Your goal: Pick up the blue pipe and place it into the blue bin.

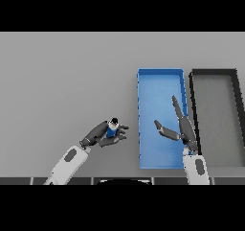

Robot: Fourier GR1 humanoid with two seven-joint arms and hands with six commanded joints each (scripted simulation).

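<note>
Left of the bins, over the bare grey table (62,81), the robot's left hand (103,135) grasps the small blue pipe (112,129), a short blue cylinder with a dark cap at its far end. The dark fingers (122,128) and thumb curl round the pipe, so that only its upper part shows between them, and the piece stands roughly upright in the grip. Whether the pipe is lifted off the table or resting on it cannot be told from this view. The white and grey left arm (69,160) runs in from the near left edge toward that hand. Just to the right of the held pipe lies the blue rectangular bin (160,73), a shallow tray with low walls, its long sides running from near to far; the pipe is outside it, close to the near part of its left wall. The right hand (184,129) is over the right near part of this blue bin, released, with straight fingers (177,106) pointing far and the thumb spread out to the left; it holds nothing. Its arm comes up from the near edge beneath it. Right of the blue bin, just beside it, sits a black-rimmed rectangular bin (214,72) with a grey floor, of like shape.
</note>
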